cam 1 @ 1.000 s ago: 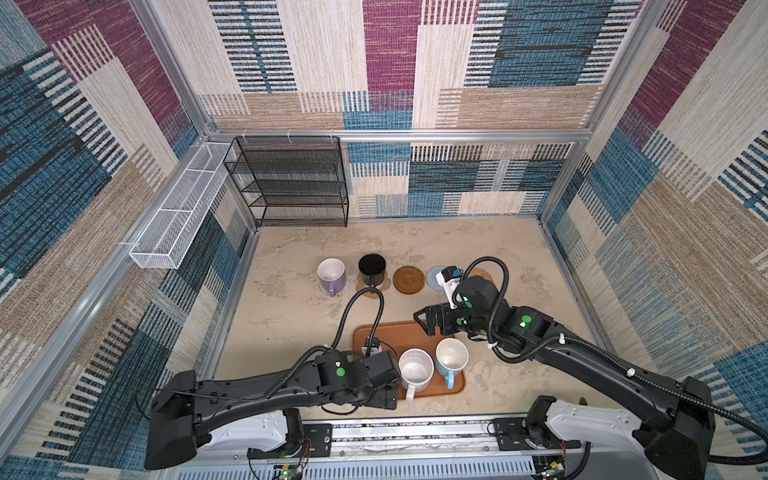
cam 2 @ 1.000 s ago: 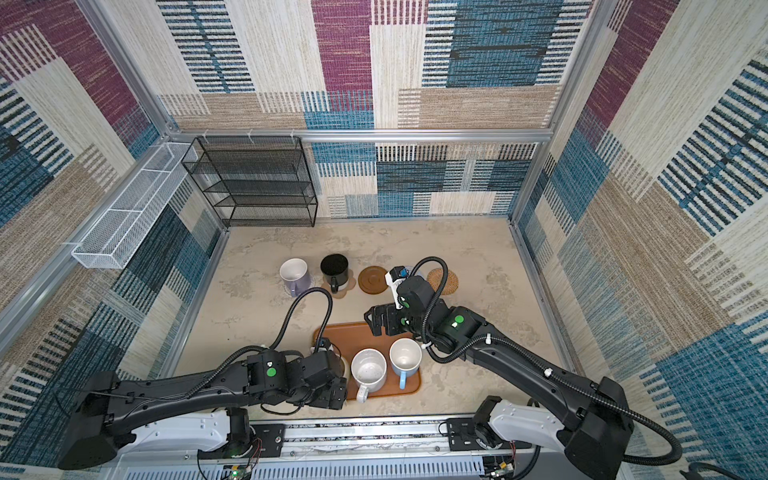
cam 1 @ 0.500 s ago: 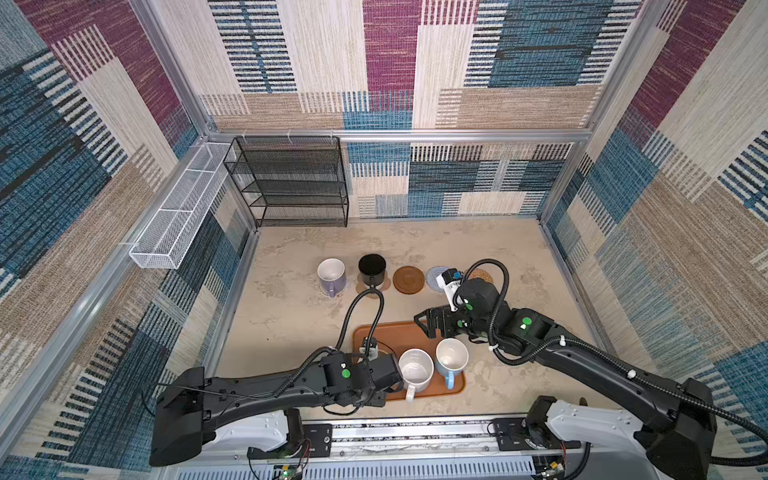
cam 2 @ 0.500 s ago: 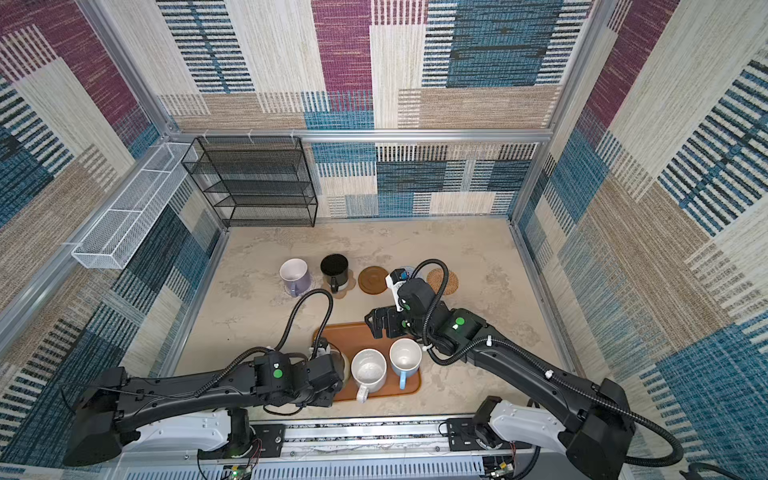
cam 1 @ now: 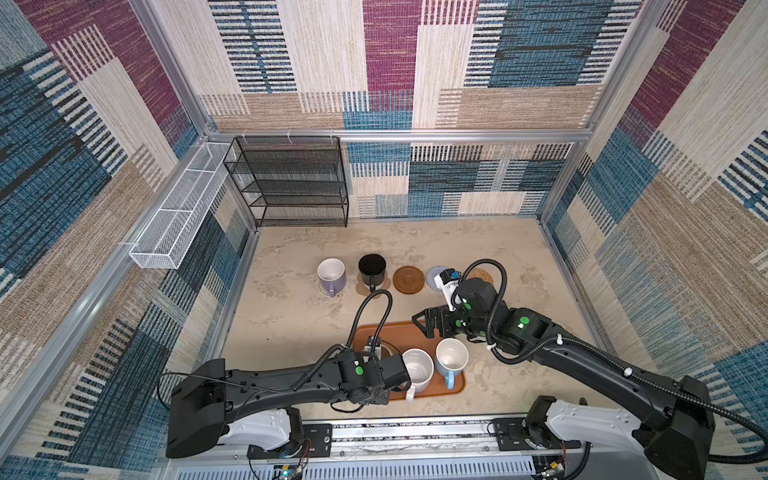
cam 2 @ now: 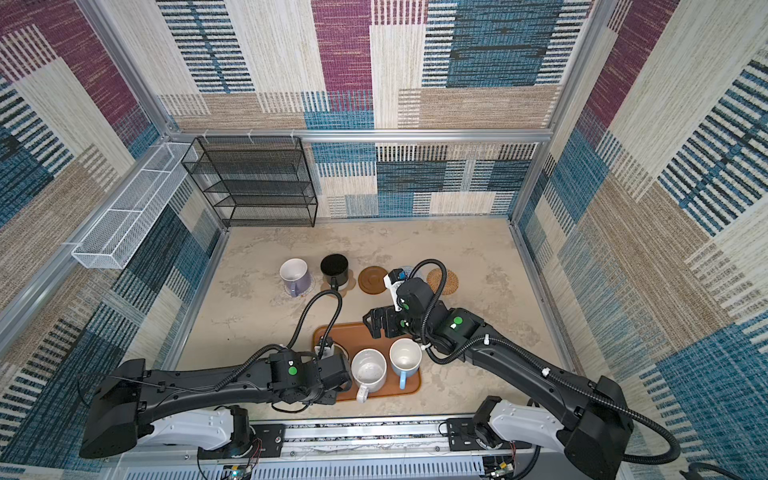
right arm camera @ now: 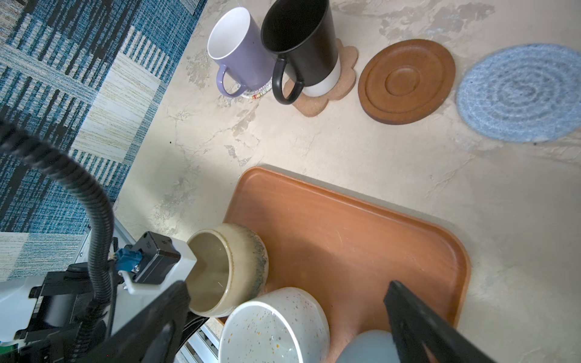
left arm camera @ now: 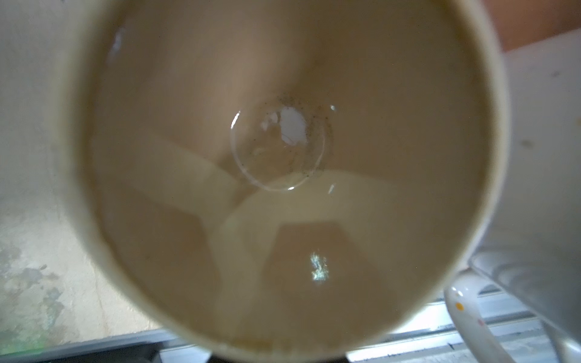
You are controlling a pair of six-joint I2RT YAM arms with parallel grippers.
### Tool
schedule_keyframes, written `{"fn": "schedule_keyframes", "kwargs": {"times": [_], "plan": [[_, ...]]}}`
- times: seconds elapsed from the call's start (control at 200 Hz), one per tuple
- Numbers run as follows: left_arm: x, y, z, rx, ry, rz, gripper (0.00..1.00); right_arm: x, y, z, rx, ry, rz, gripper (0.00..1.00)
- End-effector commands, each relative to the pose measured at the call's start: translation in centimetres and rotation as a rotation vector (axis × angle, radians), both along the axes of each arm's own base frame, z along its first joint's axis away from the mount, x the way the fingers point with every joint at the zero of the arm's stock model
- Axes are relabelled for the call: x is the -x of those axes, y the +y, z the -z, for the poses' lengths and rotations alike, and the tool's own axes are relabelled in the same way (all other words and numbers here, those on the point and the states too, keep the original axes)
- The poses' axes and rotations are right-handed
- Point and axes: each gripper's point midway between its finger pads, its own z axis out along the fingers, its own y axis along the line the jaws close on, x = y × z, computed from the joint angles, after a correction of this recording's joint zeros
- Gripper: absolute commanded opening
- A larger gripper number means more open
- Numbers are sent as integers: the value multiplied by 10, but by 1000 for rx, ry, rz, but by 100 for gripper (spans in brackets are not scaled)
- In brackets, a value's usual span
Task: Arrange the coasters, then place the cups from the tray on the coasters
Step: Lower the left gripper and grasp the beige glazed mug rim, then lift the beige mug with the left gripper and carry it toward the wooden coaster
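Note:
On the orange-brown tray (cam 1: 399, 332) stand a white speckled cup (cam 1: 417, 368), a light blue cup (cam 1: 451, 357) and a rounded beige cup (right arm camera: 242, 267). My left gripper (cam 1: 401, 376) is shut on the beige cup, whose inside fills the left wrist view (left arm camera: 283, 188). My right gripper (cam 1: 423, 328) hangs open over the tray's far side, holding nothing. Farther back, the lavender cup (cam 1: 331, 274) sits on the grey coaster (cam 1: 338, 291) and the black cup (cam 1: 372, 268) on the cork one (right arm camera: 317, 100). The wooden disc (cam 1: 409, 279), blue woven (right arm camera: 518, 94) and rattan (cam 1: 482, 275) coasters are bare.
A black wire rack (cam 1: 291, 183) stands at the back left. A white mesh basket (cam 1: 178, 216) hangs on the left wall. Patterned walls close in three sides, and a metal rail (cam 1: 415, 432) runs along the front.
My left gripper has barely moved at the beige cup on the tray's near side and has gone from open to shut on it. The right arm has hardly moved.

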Motion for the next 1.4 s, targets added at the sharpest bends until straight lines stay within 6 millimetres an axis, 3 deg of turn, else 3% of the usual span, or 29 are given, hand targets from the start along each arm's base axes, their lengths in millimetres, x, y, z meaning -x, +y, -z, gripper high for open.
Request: {"fn": "schedule_keyframes", "kwargs": {"times": [0.0, 0.125, 0.351, 0.521, 0.701, 0.876, 1.162, 1.392], "plan": [[-8, 6, -4, -26, -52, -11, 12, -1, 4, -4, -34, -12, -1, 100], [-10, 12, -3, -48, -61, -20, 0, 2, 9, -2, -61, -6, -28, 99], [-13, 17, -13, -56, -84, -24, 0, 4, 16, -2, -120, -30, -60, 99], [-16, 14, -17, -35, -93, -25, 0, 8, 20, -15, -194, -82, -89, 99], [-20, 9, -34, -9, -106, -18, 0, 16, 27, -26, -245, -113, -160, 99], [-24, 11, -53, 22, -133, -15, 0, 9, 18, -25, -235, -145, -142, 100], [-32, 5, -60, 26, -132, 14, 0, 1, 15, -41, -264, -169, -131, 100], [-44, 0, -64, 23, -126, 22, 0, -9, -1, -35, -242, -186, -60, 100]]}}
